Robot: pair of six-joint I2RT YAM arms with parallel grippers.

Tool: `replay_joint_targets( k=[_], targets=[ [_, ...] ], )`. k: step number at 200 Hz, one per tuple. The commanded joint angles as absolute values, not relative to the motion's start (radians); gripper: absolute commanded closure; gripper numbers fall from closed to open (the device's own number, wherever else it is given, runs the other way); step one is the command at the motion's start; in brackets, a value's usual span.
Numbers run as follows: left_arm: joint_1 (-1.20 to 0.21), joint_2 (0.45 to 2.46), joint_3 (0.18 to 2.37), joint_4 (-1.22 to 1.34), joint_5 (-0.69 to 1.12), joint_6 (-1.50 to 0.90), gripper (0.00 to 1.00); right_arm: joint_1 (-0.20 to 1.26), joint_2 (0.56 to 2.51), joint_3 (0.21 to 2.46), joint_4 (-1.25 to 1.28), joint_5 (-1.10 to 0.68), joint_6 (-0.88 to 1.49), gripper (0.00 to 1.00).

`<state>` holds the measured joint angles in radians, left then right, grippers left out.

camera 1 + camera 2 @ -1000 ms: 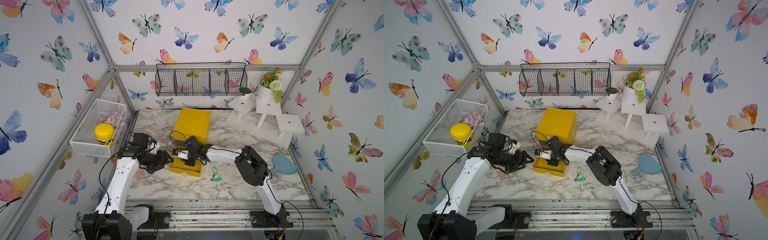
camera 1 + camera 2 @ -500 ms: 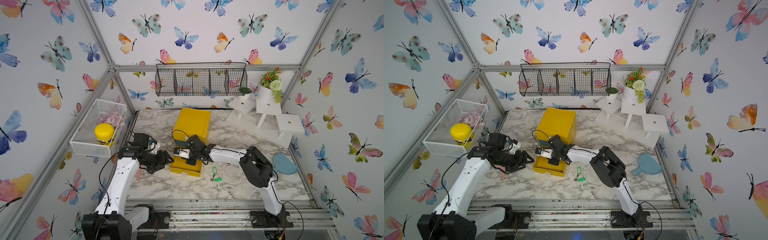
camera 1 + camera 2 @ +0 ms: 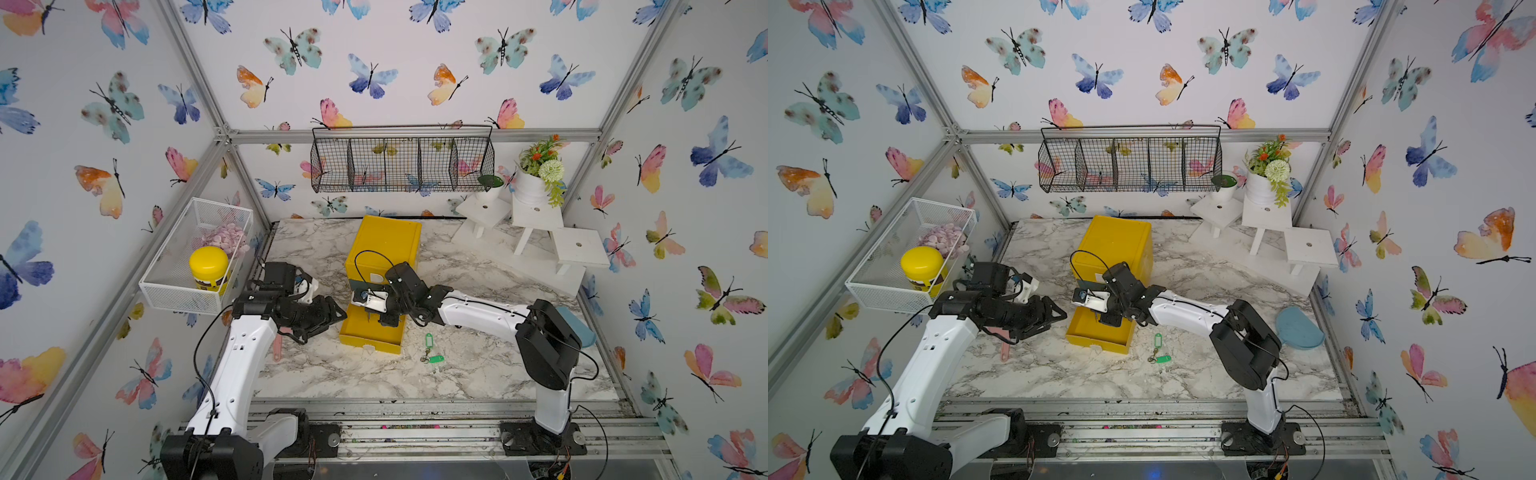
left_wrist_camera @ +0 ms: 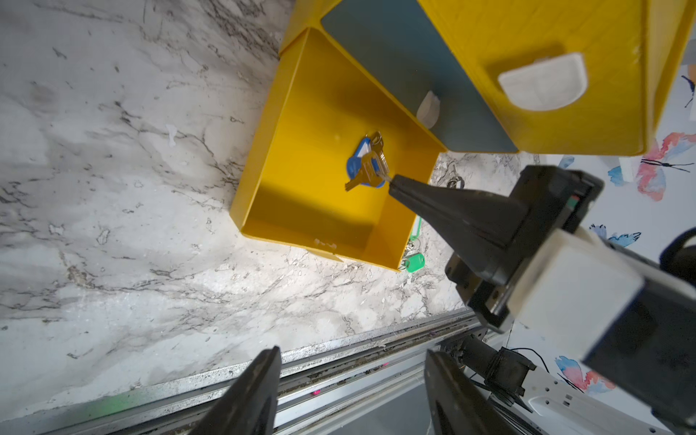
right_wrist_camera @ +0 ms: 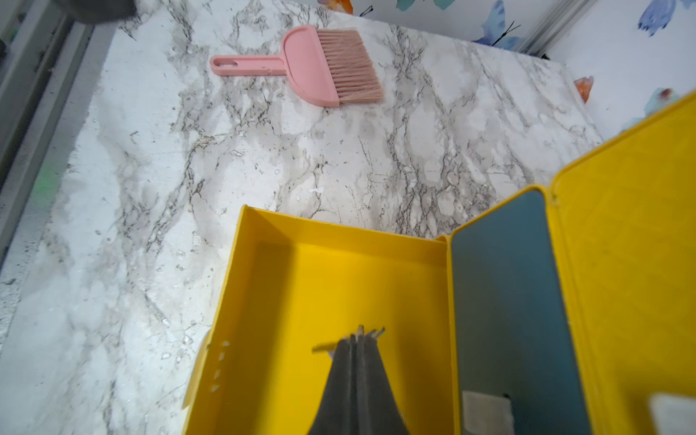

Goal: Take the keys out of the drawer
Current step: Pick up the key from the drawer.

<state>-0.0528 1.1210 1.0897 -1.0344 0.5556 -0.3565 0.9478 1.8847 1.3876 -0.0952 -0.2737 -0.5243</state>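
Note:
The yellow drawer (image 3: 370, 343) (image 3: 1098, 338) stands pulled out of the yellow cabinet (image 3: 386, 241). My right gripper (image 4: 393, 182) (image 5: 356, 339) is rising above the drawer and is shut on the keys (image 4: 367, 165) with a blue tag. Only their metal tips (image 5: 371, 332) show past the jaws in the right wrist view. A second bunch of keys with green tags (image 3: 430, 351) (image 3: 1158, 351) (image 4: 414, 261) lies on the table beside the drawer's front corner. My left gripper (image 3: 336, 316) (image 4: 353, 350) hangs open and holds nothing, just left of the drawer.
A pink brush (image 5: 312, 66) (image 3: 277, 347) lies on the marble under my left arm. A blue dustpan (image 3: 1300, 328) sits at the right edge. A white mesh basket (image 3: 166, 286) with a yellow-lidded jar (image 3: 208, 266) hangs on the left wall. White stools (image 3: 579, 247) stand at the back right.
My right gripper's jaws have closed the last bit onto the blue-tagged keys and lifted them, and that arm's elbow has shifted slightly right. The left arm has barely moved.

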Motion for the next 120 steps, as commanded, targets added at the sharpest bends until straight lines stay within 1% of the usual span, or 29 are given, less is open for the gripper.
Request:
replay_joint_targets(
  k=[1,28,46,52,83,101,120],
  targets=[
    [-0.056,1.091,1.128,-0.959,0.535,-0.356,0.35,0.943,1.786,1.359,-0.098,-0.288,-0.447,0.98],
    [-0.092,1.079,1.141,-0.856,0.532,-0.362,0.35,0.942,1.669,1.309,-0.171,-0.232,-0.333,0.98],
    [-0.191,1.072,1.144,-0.783,0.493,-0.339,0.35,0.942,1.585,1.261,-0.227,-0.195,-0.247,0.98],
    [-0.232,1.072,1.146,-0.759,0.440,-0.328,0.35,0.942,1.556,1.242,-0.241,-0.182,-0.216,0.98],
    [-0.437,1.088,1.143,-0.659,0.346,-0.260,0.35,0.942,1.417,1.135,-0.294,-0.087,-0.015,0.98],
    [-0.500,1.100,1.137,-0.614,0.336,-0.233,0.35,0.940,1.353,1.079,-0.328,-0.010,0.124,0.98],
    [-0.525,1.114,1.137,-0.594,0.335,-0.219,0.35,0.940,1.303,1.013,-0.342,0.046,0.250,0.98]
  ],
)
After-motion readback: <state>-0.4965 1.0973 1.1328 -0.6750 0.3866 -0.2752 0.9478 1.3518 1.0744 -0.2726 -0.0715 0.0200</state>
